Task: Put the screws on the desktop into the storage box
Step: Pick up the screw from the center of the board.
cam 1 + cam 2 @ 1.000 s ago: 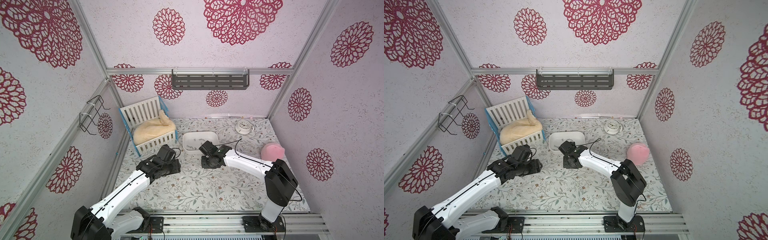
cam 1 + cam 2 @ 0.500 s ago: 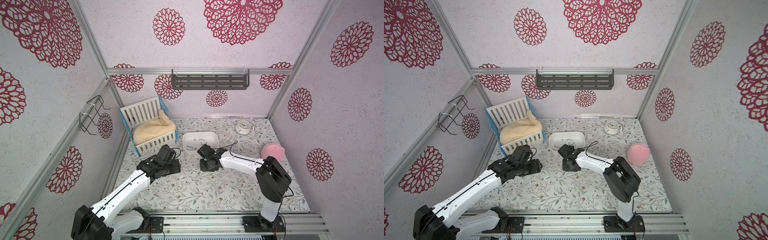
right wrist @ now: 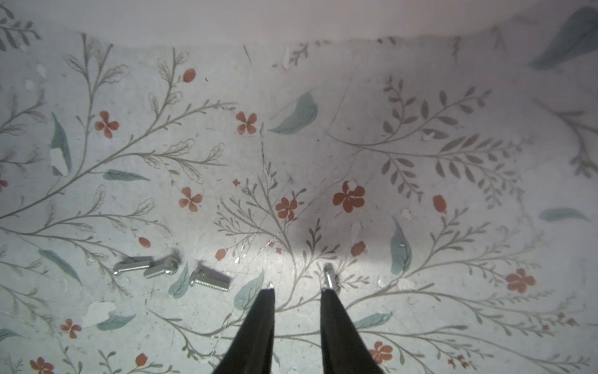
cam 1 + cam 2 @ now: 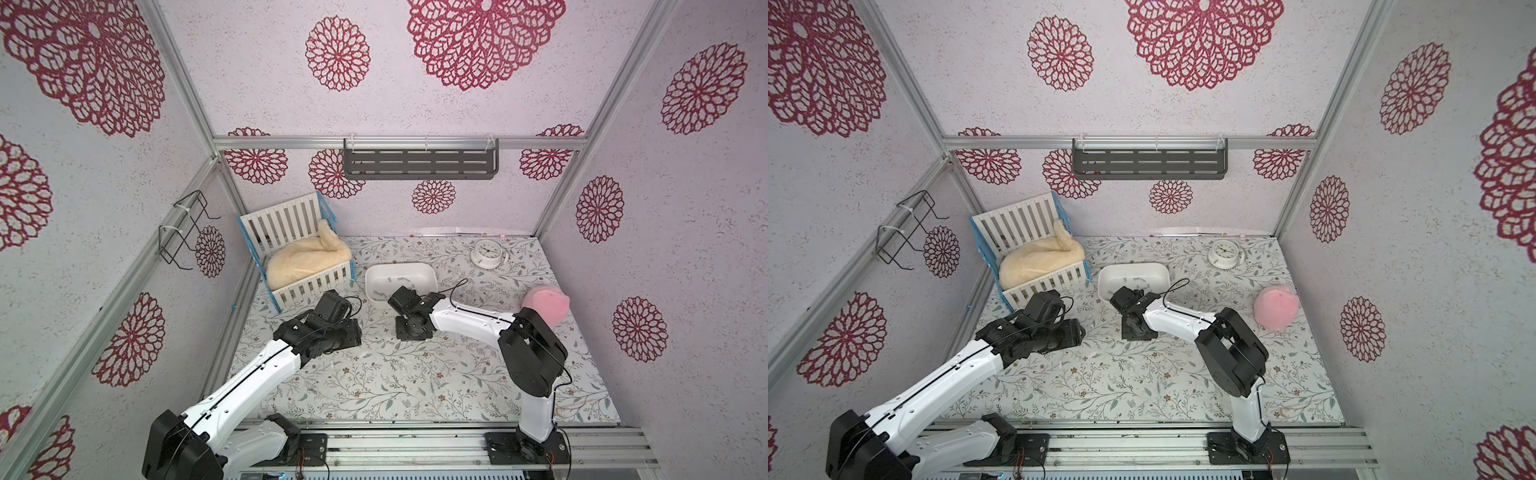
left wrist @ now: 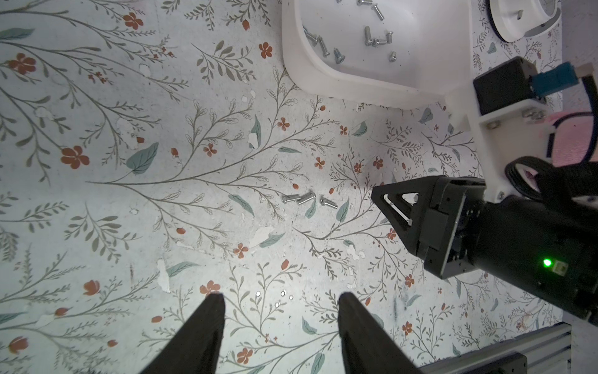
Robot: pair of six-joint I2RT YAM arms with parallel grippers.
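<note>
Over the middle of the desktop (image 4: 374,386), in both top views, the right gripper (image 4: 409,330) points straight down just in front of the storage box (image 4: 399,266). Compared with 1 second ago, its elbow has swung inward, and the wrist has drifted slightly toward the left arm and the robot's base. The left gripper (image 4: 352,332) hangs low nearby, in the same place as before. From up here the screws on the print are too small to pick out, and only grey specks show inside the box.

Left wrist view: the left gripper's (image 5: 281,296) 2 fingers stand spread wide with nothing between them, above bare print. Ahead, 3 screws (image 5: 305,198) lie in a short row on the desktop, with the right gripper (image 5: 390,207) just beside them. Beyond that is the storage box (image 5: 323,76), with about 10 screws already in it.

Right wrist view: the right gripper's (image 3: 297,291) fingers are parted by a narrow, empty gap, with their tips close to the surface. A 4th screw (image 3: 330,277) lies right at 1 fingertip, outside the gap. The group of 3 (image 3: 168,270) sits off to one side.

As I read it, the shift has brought the right gripper over the loose screws for the next pick, though it is not yet centred on any. At least 4 are left to move.
</note>
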